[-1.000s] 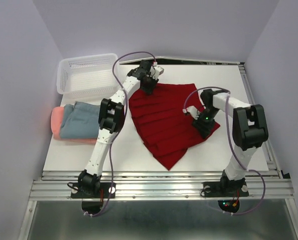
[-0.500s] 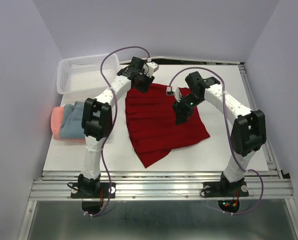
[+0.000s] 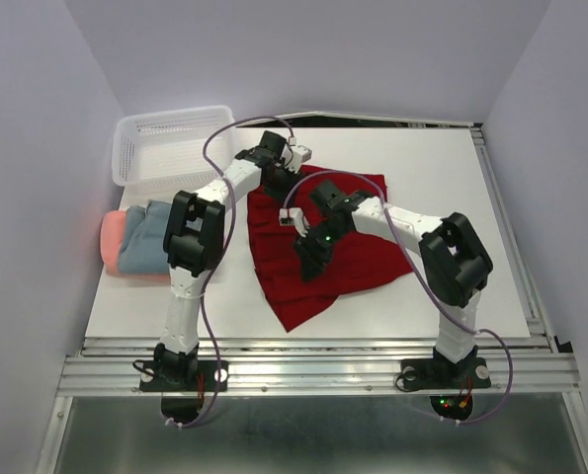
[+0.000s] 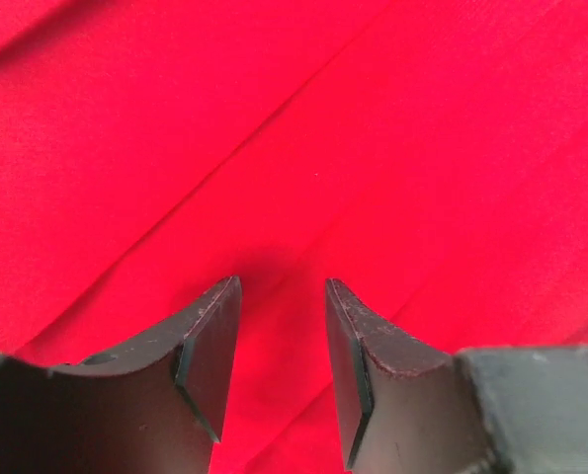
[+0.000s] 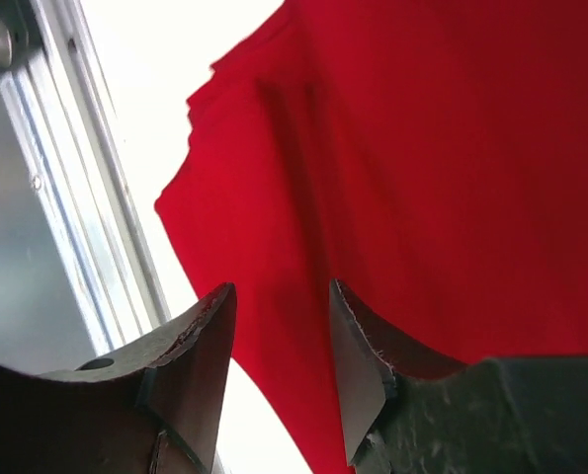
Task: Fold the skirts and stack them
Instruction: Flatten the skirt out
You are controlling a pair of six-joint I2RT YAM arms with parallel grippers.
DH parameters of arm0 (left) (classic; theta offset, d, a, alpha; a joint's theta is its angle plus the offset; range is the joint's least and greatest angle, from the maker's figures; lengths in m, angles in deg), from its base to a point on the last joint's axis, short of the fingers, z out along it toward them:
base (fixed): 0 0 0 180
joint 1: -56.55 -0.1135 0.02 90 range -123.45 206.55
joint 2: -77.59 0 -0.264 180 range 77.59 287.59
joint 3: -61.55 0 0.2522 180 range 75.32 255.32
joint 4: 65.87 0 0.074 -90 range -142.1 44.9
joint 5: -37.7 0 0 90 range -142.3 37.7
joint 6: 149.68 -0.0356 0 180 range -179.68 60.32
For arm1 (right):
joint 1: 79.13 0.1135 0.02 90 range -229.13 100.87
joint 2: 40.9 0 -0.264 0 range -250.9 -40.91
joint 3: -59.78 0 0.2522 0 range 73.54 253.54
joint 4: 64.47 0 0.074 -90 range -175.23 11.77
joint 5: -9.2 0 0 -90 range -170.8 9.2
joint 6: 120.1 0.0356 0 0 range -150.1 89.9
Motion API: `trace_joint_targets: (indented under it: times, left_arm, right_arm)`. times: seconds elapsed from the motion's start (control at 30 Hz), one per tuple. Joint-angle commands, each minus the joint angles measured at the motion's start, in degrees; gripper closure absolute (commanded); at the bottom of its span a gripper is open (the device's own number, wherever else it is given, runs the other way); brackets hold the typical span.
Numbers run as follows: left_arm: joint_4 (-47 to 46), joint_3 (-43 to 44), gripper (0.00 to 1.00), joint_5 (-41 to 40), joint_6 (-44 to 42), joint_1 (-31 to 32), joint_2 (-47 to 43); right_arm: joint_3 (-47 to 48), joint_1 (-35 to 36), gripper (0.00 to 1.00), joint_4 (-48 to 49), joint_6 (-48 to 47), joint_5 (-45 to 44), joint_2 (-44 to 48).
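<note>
Large dark red pleated cloth skirt (image 3: 363,267): lay under both grippers' fingertips.
Left gripper (image 4: 282,286): jaws stood half apart, held nothing.
Right gripper (image 5: 282,288): jaws stood half apart, pinched nothing.
Dusty blue-grey cloth skirt (image 3: 165,237): lay well left of the left gripper.

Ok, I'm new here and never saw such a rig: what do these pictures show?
Two white robot arms with two-finger grippers stand at a white table. One picture looks down from above; the other two come from a camera on each wrist, its own fingers in view. On the table lie a large dark red pleated cloth skirt, a dusty blue-grey cloth skirt lying on a salmon-pink one at the left, and a white plastic mesh basket behind them. The left gripper and right gripper are at the red skirt, jaws parted, nothing visibly pinched.
</note>
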State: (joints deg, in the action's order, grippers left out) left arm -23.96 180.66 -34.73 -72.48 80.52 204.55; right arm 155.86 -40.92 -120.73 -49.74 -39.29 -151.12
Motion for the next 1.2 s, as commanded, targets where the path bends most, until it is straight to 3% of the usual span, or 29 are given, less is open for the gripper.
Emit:
trace_joint_targets:
  times: [0.0, 0.2, 0.43, 0.47, 0.5, 0.53, 0.57, 0.67, 0.73, 0.83, 0.93, 1.03, 1.17]
  left_arm:
    - [1.4, 3.1, 0.50, 1.2, 1.6, -0.6, 1.4]
    - [2.1, 5.7, 0.50, 1.0, 1.7, -0.9, 3.1]
    - [2.9, 8.6, 0.50, 0.7, 1.7, -0.9, 4.4]
    - [2.9, 8.7, 0.50, 0.6, 1.5, -0.9, 4.4]
    - [3.0, 8.7, 0.50, 0.5, 1.2, -0.9, 4.5]
    - [3.2, 8.9, 0.50, 0.3, 0.9, -0.9, 4.6]
    - [3.5, 9.1, 0.50, 0.5, 0.6, -0.9, 4.6]
    - [3.5, 8.6, 0.50, 0.3, -1.1, -0.9, 4.0]
    - [3.0, 7.9, 0.50, 1.1, -2.4, -0.9, 3.1]
    - [1.2, 4.6, 0.50, 3.4, -5.3, -0.9, -1.4]
    - [-1.4, 3.2, 0.48, 6.3, -6.7, -1.3, -6.4]
    - [-3.9, 3.5, 0.44, 5.3, -7.0, -1.4, -9.0]
    - [-2.2, 7.7, 0.44, 3.2, -8.1, -1.4, -6.6]
  right_arm:
    - [-2.9, 4.0, 0.53, 2.3, -0.2, 2.8, 0.7]
    - [-6.5, 8.9, 0.57, -6.4, -8.1, 5.2, 2.9]
    - [-5.5, 9.4, 0.69, -26.2, -23.0, 7.7, 4.7]
    - [-6.0, 9.9, 0.62, -26.7, -23.1, 7.2, 5.5]
    - [-7.3, 9.9, 0.45, -26.2, -23.5, 4.8, 7.7]
    - [-7.8, 10.5, 0.45, -25.9, -23.5, 3.6, 9.1]
    - [-8.1, 10.5, 0.29, -25.4, -22.9, 2.4, 10.5]
    - [-6.6, 10.5, 0.27, -22.0, -17.7, -1.9, 15.8]
    - [-5.3, 8.4, 0.29, -16.3, -14.1, -4.4, 18.5]
    - [-1.8, -5.8, 0.37, -8.4, -8.1, -4.5, 17.0]
    - [6.8, -17.1, 0.44, -6.3, -5.8, -5.7, 8.5]
    - [15.1, -21.1, 0.46, -5.8, -7.0, -7.0, 2.0]
    - [17.4, -21.1, 0.48, -4.3, -9.7, -12.7, -4.6]
